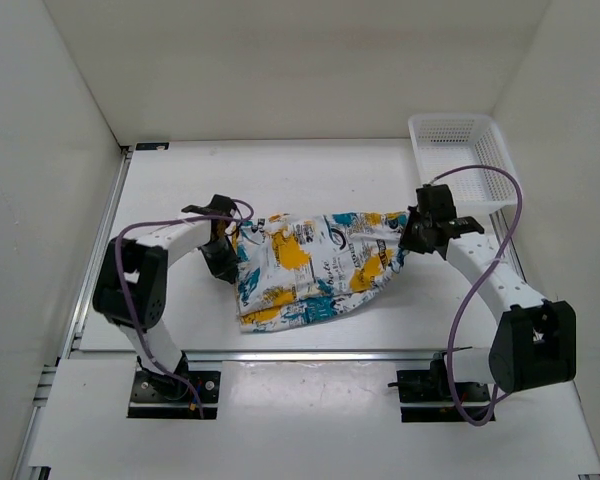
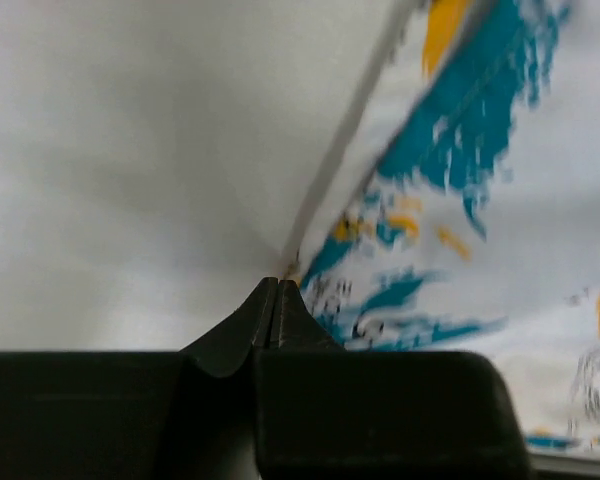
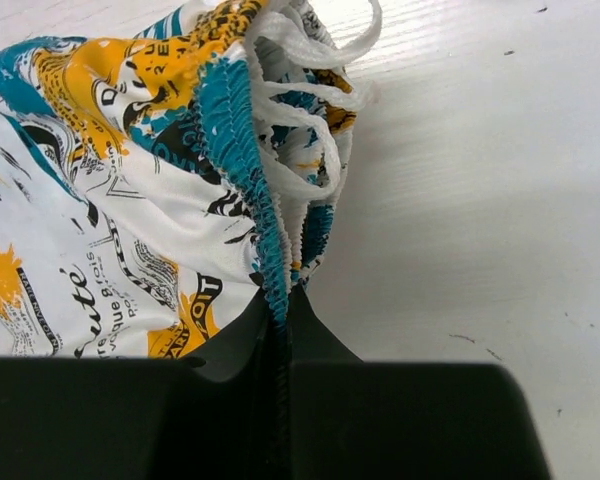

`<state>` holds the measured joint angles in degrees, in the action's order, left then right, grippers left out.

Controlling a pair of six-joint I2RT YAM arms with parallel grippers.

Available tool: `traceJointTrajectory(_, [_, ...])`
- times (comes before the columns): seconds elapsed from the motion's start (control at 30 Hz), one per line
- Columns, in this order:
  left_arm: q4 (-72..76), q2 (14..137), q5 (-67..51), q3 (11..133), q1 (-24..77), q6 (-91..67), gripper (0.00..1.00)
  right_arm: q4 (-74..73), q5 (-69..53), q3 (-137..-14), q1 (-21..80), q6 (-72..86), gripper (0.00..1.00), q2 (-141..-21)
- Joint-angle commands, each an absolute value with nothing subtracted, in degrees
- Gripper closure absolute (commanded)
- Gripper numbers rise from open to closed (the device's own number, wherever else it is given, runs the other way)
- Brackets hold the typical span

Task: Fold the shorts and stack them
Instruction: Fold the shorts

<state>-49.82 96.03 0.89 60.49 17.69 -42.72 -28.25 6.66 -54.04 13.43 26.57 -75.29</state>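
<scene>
The shorts [image 1: 310, 265], white with yellow and teal patches and black lettering, lie spread across the middle of the table. My left gripper [image 1: 230, 240] is at their left edge; in the left wrist view it [image 2: 277, 282] is shut, its tips pinching the hem of the shorts [image 2: 460, 200]. My right gripper [image 1: 412, 232] is at their right end. In the right wrist view it [image 3: 280, 300] is shut on the gathered teal waistband of the shorts [image 3: 130, 180], with white drawstring loops [image 3: 310, 60] bunched just beyond the tips.
A white plastic mesh basket [image 1: 460, 160] stands at the back right, close behind the right arm. White walls enclose the table on the left, back and right. Purple cables loop off both arms.
</scene>
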Motion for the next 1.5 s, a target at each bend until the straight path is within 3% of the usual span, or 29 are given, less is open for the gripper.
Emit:
traceJointTrajectory(0.0, [-46.1,99.9,0.7,64.2,18.0,-42.8,0.9,-29.5,8.6,-59.6,14.4,23.9,1.0,-75.6])
traceJointTrajectory(0.27, [-45.5,104.2,-0.4,68.0,18.0,-41.0,0.9,-33.7,11.6,-74.3,28.5,25.1,1.0,-80.5])
traceJointTrajectory(0.6, [-45.5,102.5,-2.1,67.5,17.5,-39.9,0.9,-35.9,15.0,-95.7,51.7,26.2,1.0,-101.5])
traceJointTrajectory(0.87, [-45.5,100.8,-2.1,66.9,15.6,-39.9,0.9,-35.9,10.5,-106.4,57.4,26.2,1.0,-115.1])
traceJointTrajectory(1.2, [-47.8,96.5,-2.1,66.5,13.4,-39.9,0.9,-30.5,5.2,-110.1,58.0,28.2,1.0,-120.8])
traceJointTrajectory(1.27, [-50.4,94.6,-2.1,68.0,11.6,-39.4,0.9,-26.9,3.1,-110.1,58.0,27.6,0.75,-120.8])
traceJointTrajectory(1.3, [-51.5,93.7,-1.6,68.7,11.0,-38.8,0.9,-25.9,2.3,-109.6,57.5,27.1,0.68,-120.3])
traceJointTrajectory(1.33, [-52.5,92.7,-1.6,69.3,9.6,-38.8,0.88,-24.9,0.5,-109.6,57.5,27.1,0.5,-119.4])
traceJointTrajectory(1.37, [-54.3,90.6,-1.6,71.0,8.8,-38.2,0.85,-23.1,0.5,-109.0,57.5,26.4,0.4,-118.7])
traceJointTrajectory(1.47, [-57.2,87.1,-1.1,74.9,5.8,-37.2,0.76,-21.0,-0.1,-105.9,57.5,25.7,0.23,-114.4])
